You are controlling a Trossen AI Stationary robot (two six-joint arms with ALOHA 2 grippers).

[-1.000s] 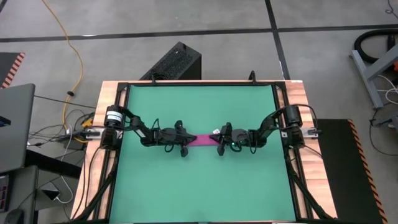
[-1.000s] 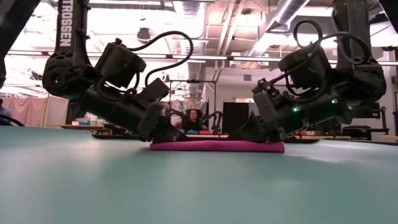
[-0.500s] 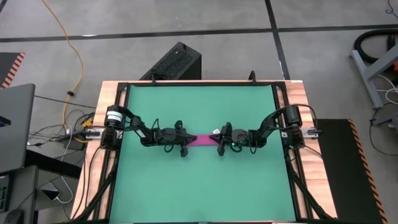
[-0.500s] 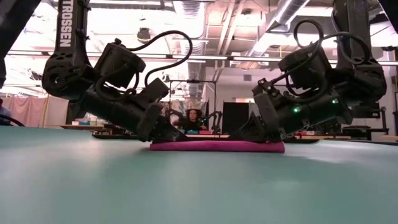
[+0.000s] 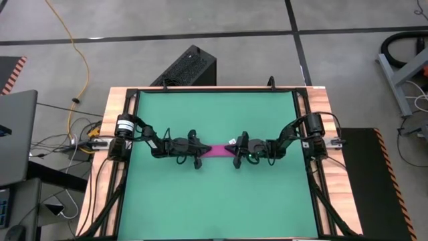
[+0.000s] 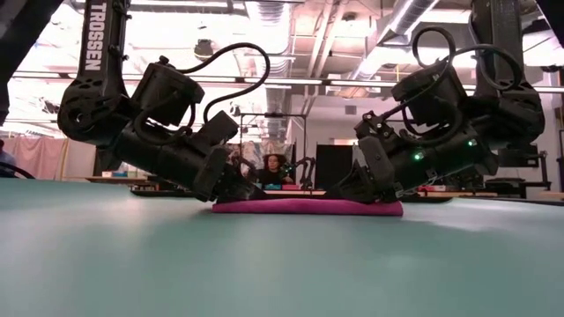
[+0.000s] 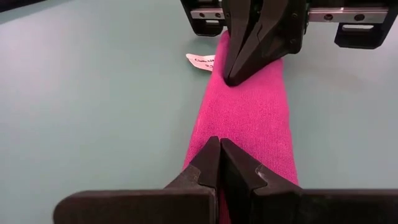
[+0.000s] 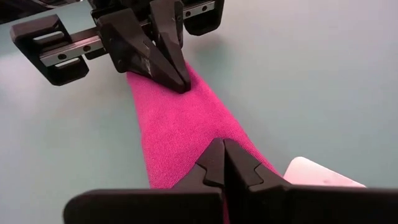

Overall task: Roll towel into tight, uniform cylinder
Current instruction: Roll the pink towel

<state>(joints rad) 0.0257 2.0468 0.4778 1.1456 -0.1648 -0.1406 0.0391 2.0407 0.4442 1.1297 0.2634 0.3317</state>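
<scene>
Looking down from the high view first, I see almost nothing different from a second ago — the left gripper (image 5: 198, 150) and the right gripper (image 5: 235, 150) sit at opposite ends of the magenta towel (image 5: 217, 150), which lies as a narrow strip at the middle of the green mat (image 5: 214, 201). Its white tag (image 5: 231, 141) shows at the right gripper's end.

From the low view, the only shift I can find is small: both wrists have tipped a touch, the left one lifting slightly at its rear, while the tips stay planted on the cloth. The strip (image 6: 307, 207) itself looks unchanged — low, flat-topped, even from end to end.

Through the left wrist view, my own fingers (image 7: 211, 163) are pressed together on the near end of the towel (image 7: 249, 118), and the other gripper (image 7: 239, 65) pins the far end beside the tag (image 7: 200, 61).

The right wrist view mirrors it: fingers (image 8: 214, 163) closed on the cloth (image 8: 180, 130), with the left gripper (image 8: 177, 78) closed at the opposite end.

My read is that both ends are held and the roll has barely advanced in this second; the cloth looks more like a flattened band than a tight cylinder, so rolling work probably remains.
</scene>
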